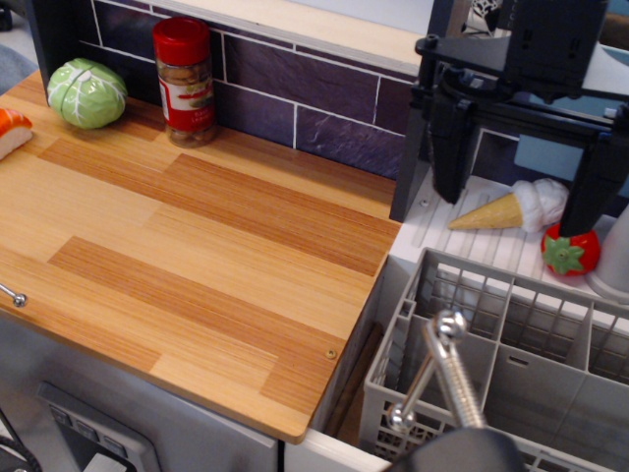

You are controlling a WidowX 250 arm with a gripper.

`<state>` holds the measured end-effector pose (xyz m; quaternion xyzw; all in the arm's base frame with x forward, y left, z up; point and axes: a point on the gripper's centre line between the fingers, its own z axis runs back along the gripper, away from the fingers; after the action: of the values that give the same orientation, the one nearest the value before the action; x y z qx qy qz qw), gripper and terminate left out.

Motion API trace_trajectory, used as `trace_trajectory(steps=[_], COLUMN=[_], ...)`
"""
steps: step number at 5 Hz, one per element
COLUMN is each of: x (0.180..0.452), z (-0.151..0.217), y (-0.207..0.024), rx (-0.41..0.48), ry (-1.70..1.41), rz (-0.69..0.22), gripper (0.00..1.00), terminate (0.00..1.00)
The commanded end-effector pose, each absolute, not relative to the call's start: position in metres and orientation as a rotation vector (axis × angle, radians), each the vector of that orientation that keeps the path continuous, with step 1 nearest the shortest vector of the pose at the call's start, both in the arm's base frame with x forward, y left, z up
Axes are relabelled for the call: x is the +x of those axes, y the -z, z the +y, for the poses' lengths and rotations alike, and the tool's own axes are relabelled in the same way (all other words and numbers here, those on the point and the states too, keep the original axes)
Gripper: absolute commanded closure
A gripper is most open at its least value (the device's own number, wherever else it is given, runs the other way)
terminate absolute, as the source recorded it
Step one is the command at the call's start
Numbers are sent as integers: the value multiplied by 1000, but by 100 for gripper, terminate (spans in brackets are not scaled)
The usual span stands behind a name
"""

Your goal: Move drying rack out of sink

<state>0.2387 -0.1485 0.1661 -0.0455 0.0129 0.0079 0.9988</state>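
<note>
The light-grey lattice drying rack (511,329) sits inside the sink (352,398) at the lower right; a strip of the sink's tan bottom shows along the rack's left side. My black gripper (526,192) hangs open and empty above the white ledge behind the rack's far wall. Its left finger (452,157) and right finger (601,187) stand wide apart, a little above and behind the rack's rim, touching nothing. The chrome faucet (447,374) rises at the sink's near rim and overlaps part of the rack.
A toy ice cream cone (511,208) and a red strawberry (570,251) lie on the ledge between the fingers. The wooden countertop (197,246) at left holds a spice jar (185,81), a cabbage (86,91) and a sushi piece (12,130).
</note>
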Motion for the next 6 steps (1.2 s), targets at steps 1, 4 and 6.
trace_trajectory(steps=[1,4,6], x=[239,238,242], z=[-149,-151,-161], y=[-166,-97,-62], rx=[-91,-47,-49], ry=[-16,-42,-108], rz=[26,26,38], gripper=[0,0,0], terminate=[0,0,0])
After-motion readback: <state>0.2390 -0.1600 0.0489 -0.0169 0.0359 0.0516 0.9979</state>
